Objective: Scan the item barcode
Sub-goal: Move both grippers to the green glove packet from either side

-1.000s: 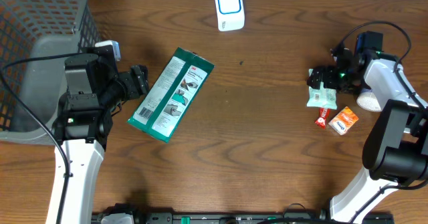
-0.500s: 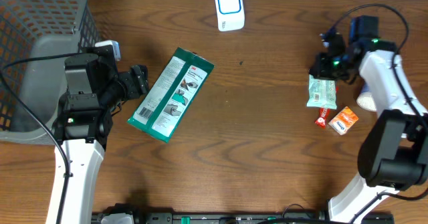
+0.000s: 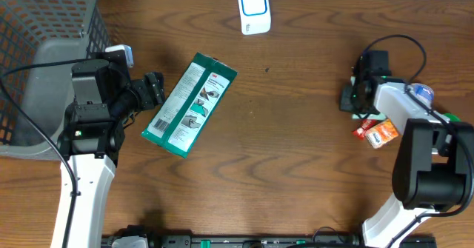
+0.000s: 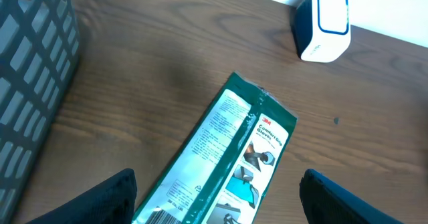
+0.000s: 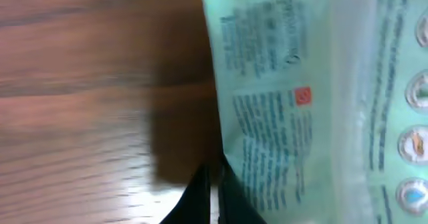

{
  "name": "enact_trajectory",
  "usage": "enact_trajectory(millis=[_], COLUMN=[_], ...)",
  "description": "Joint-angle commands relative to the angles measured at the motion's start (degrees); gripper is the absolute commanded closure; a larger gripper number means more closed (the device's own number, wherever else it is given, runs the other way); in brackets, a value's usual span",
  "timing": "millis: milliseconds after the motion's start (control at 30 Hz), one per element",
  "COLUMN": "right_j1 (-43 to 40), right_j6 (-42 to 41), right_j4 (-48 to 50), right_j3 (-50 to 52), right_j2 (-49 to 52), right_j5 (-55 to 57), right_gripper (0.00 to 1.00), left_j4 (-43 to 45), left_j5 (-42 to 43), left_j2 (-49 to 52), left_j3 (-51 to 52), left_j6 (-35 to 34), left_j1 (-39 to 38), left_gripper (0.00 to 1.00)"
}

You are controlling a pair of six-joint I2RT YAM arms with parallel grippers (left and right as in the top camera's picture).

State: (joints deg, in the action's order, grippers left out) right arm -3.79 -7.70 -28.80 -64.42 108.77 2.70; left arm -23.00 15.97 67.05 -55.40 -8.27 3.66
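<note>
Packet [image 5: 287,103]: pale green, 1 red square.
R gripper [image 5: 212,197]: we see it pinched on packet edge.
L gripper [image 4: 217,190]: spread over 3M pack [image 3: 189,104].
Far: scanner [image 3: 253,9].

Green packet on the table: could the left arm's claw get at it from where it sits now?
Probably yes. The left claw stands open right beside the green packet and points at it. Its own camera looks at a slant on the packet, and nothing lies between the two.
</note>
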Motion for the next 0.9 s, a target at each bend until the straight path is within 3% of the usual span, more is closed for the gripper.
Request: enact_trajectory(millis=[0, 233, 333, 400, 500, 767, 833, 867], right_j1=[-0.9, -0.37, 0.94, 2.08, 3.85, 11.37, 13.55, 14.84], right_j6=[-1.66, -1.66, -1.66, -1.7, -1.68, -1.66, -1.68, -1.68], right_j4=[1.05, 2.6, 1.4, -0.17, -3.61, -5.6, -4.81, -4.81], right_j3=[0.26, -0.46, -0.44, -0.44, -0.28, -0.26, -0.26, -0.26], right_j2=[-2.6, -8.7, -10.25, -10.29, -10.19, -10.19, -10.19, -10.19], right_j5=[-5.75, -35.93, -42.12, -44.17, -44.59, -43.21, -41.2, -39.71], right_gripper=[0.93, 0.62, 0.36, 0.01, 0.01, 0.01, 0.01, 0.01], left_j4=[-0.07, -0.07, -0.07, -0.07, 1.2, -9.18, -9.01, -8.55], left_j5=[-0.57, -0.57, -0.57, -0.57, -0.46, -0.13, -0.15, -0.2], left_j2=[-0.39, -0.39, -0.39, -0.39, -0.39, 3.5, 7.13, 8.79], left_j3=[0.0, -0.02, 0.0, 0.0, -0.02, 1.18, 1.6, 1.6], left_j6=[0.76, 0.76, 0.76, 0.76, 0.7, 1.31, 3.23, 3.39], left_j1=[0.28, 0.28, 0.28, 0.28, 0.28, 0.13, 0.13, 0.13], left_gripper=[0.2, 0.2, 0.2, 0.2, 0.2, 0.2, 0.5, 0.57])
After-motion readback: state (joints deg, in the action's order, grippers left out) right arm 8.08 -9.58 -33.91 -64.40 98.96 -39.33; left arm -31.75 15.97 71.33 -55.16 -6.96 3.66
